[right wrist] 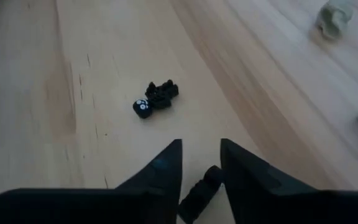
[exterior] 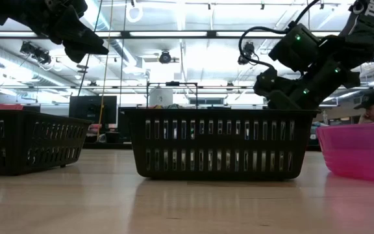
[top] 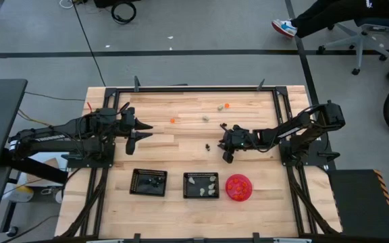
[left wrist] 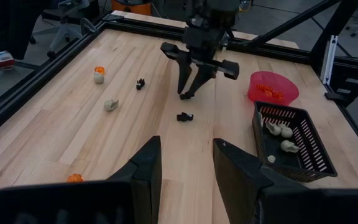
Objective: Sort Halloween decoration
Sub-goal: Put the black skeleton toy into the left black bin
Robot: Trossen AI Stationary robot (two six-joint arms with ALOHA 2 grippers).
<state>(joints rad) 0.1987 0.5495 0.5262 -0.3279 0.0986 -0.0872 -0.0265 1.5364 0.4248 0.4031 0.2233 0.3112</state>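
The right gripper hangs low over the middle of the table, fingers pointing down and parted a little. In its own wrist view a small dark piece sits in the gap between the fingertips; it may be a black trinket half in the grasp, but the view is too poor to say whether it is pinched or lying loose on the wood. Just ahead of the fingers lies a black trinket with a white-dotted end, a likely next pick for this arm since it is so near.

The left gripper waits over the table's left side, fingers spread and holding nothing, well apart from the work.

The sorting is partly done. Along the near edge stand three containers in a row, one per colour by the look of it: a left tray with dark pieces, a middle tray with pale trinkets, and a pink bowl with orange ones. Loose on the wood are an orange trinket near the left arm, a pale trinket mid-table, a pale-and-orange pair close to the far edge, and another black piece beside the right arm. The black ones probably belong in the left tray, a reach across for the right arm.
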